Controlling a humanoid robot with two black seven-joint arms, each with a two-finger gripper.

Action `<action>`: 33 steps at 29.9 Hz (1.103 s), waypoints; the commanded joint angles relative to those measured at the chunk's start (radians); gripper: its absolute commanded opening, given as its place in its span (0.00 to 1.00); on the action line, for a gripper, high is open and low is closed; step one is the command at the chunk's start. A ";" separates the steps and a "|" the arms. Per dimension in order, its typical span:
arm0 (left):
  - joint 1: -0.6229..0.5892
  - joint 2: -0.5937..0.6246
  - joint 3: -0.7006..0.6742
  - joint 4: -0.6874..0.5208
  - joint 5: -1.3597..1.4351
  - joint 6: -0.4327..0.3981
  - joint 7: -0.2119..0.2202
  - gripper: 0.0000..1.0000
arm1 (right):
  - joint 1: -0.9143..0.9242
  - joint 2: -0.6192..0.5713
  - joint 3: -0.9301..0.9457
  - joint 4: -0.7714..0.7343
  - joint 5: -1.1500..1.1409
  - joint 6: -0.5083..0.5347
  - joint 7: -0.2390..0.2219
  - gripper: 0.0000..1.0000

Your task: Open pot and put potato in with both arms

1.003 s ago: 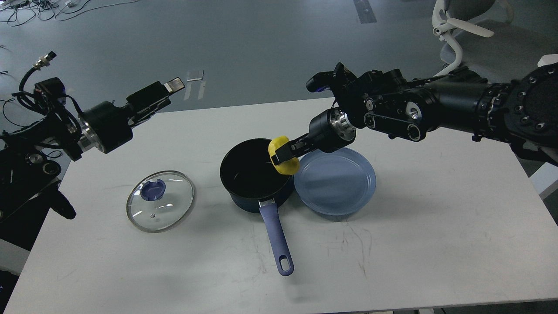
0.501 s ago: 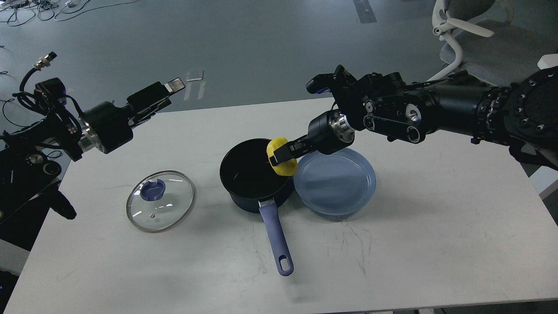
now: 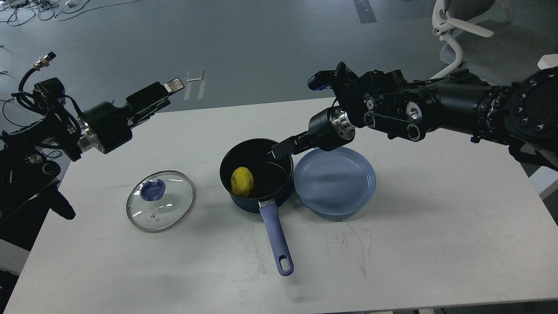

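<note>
The dark navy pot (image 3: 256,174) stands uncovered at the table's middle, its blue-purple handle (image 3: 276,240) pointing toward me. The yellow potato (image 3: 242,181) lies inside the pot on its left side. My right gripper (image 3: 277,156) hovers over the pot's far right rim, open and empty, apart from the potato. My left gripper (image 3: 171,93) is raised over the table's far left edge, open and empty, well away from the pot.
A glass lid (image 3: 160,200) with a blue knob lies flat on the table left of the pot. A flat blue-grey round plate (image 3: 335,181) sits against the pot's right side. A white chair (image 3: 457,26) stands behind my right arm.
My right gripper has opened and let go of the potato, which has dropped into the pot. The left arm has not moved.
</note>
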 commanded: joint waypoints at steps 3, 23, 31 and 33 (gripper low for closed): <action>-0.003 0.000 0.000 -0.007 0.000 -0.003 -0.001 0.98 | 0.027 0.000 0.085 -0.022 0.034 0.000 0.000 0.95; 0.025 -0.101 -0.032 0.011 -0.113 0.000 -0.002 0.98 | -0.441 -0.388 0.735 -0.022 0.532 0.000 0.000 0.95; 0.110 -0.206 -0.124 0.086 -0.301 -0.001 -0.002 0.98 | -0.723 -0.342 1.019 -0.020 0.561 0.000 0.000 0.95; 0.153 -0.244 -0.167 0.125 -0.354 -0.006 -0.002 0.98 | -0.760 -0.322 1.045 -0.022 0.561 0.000 0.000 0.96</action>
